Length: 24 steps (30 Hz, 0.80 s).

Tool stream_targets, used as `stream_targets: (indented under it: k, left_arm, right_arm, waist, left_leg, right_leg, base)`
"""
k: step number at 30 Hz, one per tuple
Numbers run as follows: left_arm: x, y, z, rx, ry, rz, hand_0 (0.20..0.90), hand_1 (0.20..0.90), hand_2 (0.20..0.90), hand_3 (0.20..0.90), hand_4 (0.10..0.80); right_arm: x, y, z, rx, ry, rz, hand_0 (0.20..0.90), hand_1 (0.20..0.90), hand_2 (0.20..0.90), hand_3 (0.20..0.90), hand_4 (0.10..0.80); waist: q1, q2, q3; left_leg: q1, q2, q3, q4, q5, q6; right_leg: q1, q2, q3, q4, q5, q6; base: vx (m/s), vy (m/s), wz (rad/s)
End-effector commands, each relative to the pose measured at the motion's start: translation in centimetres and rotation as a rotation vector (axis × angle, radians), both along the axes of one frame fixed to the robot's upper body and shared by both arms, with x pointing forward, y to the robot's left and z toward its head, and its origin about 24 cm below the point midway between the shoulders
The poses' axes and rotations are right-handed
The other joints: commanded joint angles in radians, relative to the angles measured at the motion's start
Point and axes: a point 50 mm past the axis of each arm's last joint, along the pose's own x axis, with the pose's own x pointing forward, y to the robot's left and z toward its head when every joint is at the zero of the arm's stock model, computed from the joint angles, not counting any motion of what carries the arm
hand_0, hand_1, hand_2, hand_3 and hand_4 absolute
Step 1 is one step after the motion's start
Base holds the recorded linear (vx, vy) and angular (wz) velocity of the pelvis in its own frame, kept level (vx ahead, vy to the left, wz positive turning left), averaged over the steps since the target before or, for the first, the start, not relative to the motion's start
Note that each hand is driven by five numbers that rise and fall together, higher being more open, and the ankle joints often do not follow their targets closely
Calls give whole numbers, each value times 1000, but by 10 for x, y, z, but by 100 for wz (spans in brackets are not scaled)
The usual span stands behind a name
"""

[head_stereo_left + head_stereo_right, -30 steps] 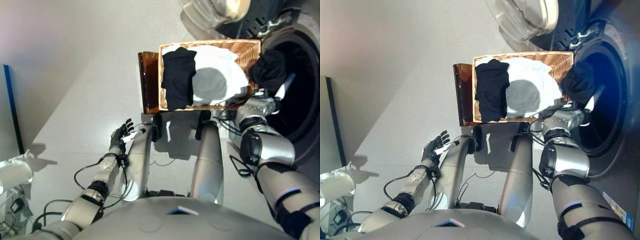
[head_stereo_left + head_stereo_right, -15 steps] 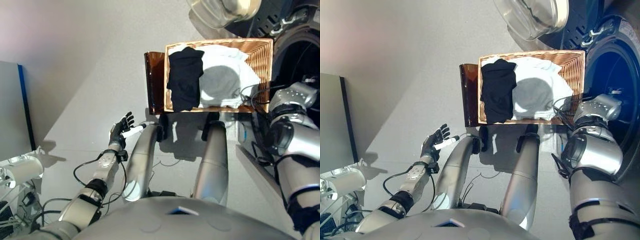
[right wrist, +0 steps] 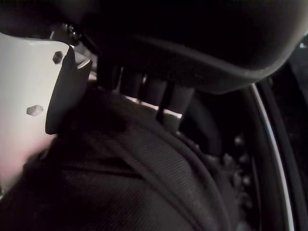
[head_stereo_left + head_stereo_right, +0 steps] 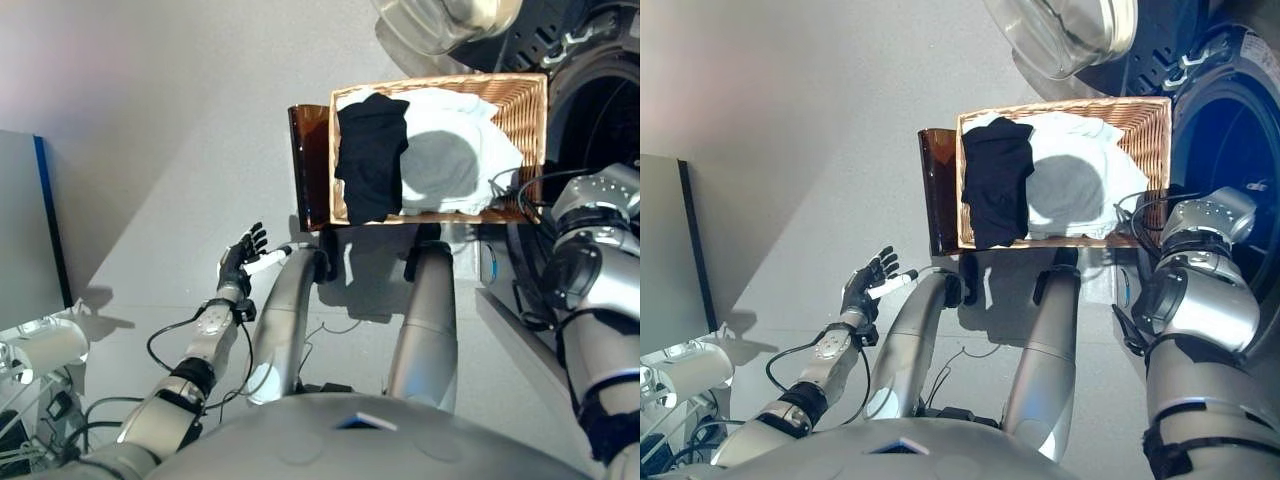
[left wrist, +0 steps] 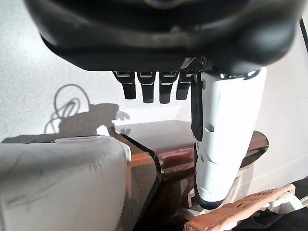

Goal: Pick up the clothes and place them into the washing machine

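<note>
Right hand [image 3: 96,72] curls around a dark garment [image 3: 125,183] inside the washing machine drum [image 4: 1230,150]; soft, limp cloth, best bunched mid-fold. Left hand [image 4: 240,262] hangs open, empty.

A plain grey floor [image 4: 180,150] was seen — a wicker basket [image 4: 528,120] and a brown bin [image 4: 305,165] were set on it, touching.

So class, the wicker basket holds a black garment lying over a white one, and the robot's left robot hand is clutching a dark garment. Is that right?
Not quite. The wicker basket does hold the black garment over the white one, but the left robot hand is open and empty. The right wrist view shows the right robot hand on the dark garment.
</note>
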Motion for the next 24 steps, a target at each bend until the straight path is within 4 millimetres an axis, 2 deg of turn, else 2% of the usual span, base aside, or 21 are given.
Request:
stream_targets:
  k: [1,6,12,13,15,16,19,20,21,22,24]
  left_arm:
    - [-11,33,4,69,-39,71,900,900,900,900,800]
    - [-12,36,2,62,-24,93,900,900,900,900,800]
    - [-14,36,-1,54,-4,110,900,900,900,900,800]
    - [-13,37,-2,58,6,113,900,900,900,900,800]
    - [-12,36,-2,53,4,115,900,900,900,900,800]
    - [-11,35,-2,50,2,114,900,900,900,900,800]
    - [-14,38,-5,48,22,127,900,900,900,900,800]
    - [-16,40,-7,55,41,134,900,900,900,900,800]
    - [-16,40,-8,60,44,133,900,900,900,900,800]
    - [-16,39,-8,58,43,133,900,900,900,900,800]
    - [-13,42,-7,67,41,139,900,900,900,900,800]
  right_arm:
    - [-9,-18,45,-216,-61,-80,900,900,900,900,800]
    - [-6,-13,35,-181,-74,-68,900,900,900,900,800]
    - [-4,-6,14,-138,-18,-28,900,900,900,900,800]
    - [-2,-3,2,-134,60,26,900,900,900,900,800]
    - [5,4,-1,-145,71,81,900,900,900,900,800]
    - [15,16,-4,-186,80,164,900,900,900,900,800]
    - [19,23,-15,-235,169,253,900,900,900,900,800]
    - [19,25,-25,-290,307,341,900,900,900,900,800]
    - [16,23,-29,-300,383,360,900,900,900,900,800]
    - [17,23,-28,-303,387,360,900,900,900,900,800]
    - [18,30,-42,-328,491,458,900,900,900,900,800]
  waist:
    - [-9,-16,-68]
    - [-12,-24,-69]
    - [-17,-35,-70]
    - [-15,-44,-71]
    - [-16,-46,-68]
    - [-18,-52,-62]
    - [-24,-63,-53]
    - [-20,-72,-53]
    - [-18,-74,-51]
    - [-19,-72,-48]
    - [-10,-81,-47]
  left_leg:
    - [0,-26,51,-15,-28,0]
    - [-3,-24,53,-10,-31,1]
    - [12,-17,54,-18,-31,0]
    - [18,-14,55,-27,-29,0]
    - [30,-12,57,-42,-24,0]
    - [45,-10,60,-63,-18,0]
    - [75,-11,64,-101,-4,-1]
    - [95,-14,63,-127,6,-3]
    - [108,-16,63,-147,13,-5]
    - [115,-16,62,-154,16,-5]
    - [149,-21,57,-205,36,-6]
  right_leg:
    - [37,19,9,-26,-25,-50]
    - [36,22,9,-24,-26,-53]
    - [49,24,8,-34,-22,-55]
    - [59,24,6,-46,-18,-55]
    - [68,26,6,-59,-10,-55]
    - [81,27,4,-76,-2,-54]
    - [105,30,5,-106,14,-53]
    - [125,31,4,-134,29,-51]
    - [139,30,3,-153,36,-49]
    - [145,29,2,-159,39,-49]
    - [182,26,-7,-206,55,-43]
  base:
    - [3,7,-5]
    - [1,2,-2]
    - [10,2,-3]
    - [15,-8,-4]
    - [9,-7,-6]
    - [0,0,-10]
    - [7,7,-16]
    - [10,2,-10]
    - [11,3,-6]
    - [5,-7,-8]
    - [17,-31,-7]
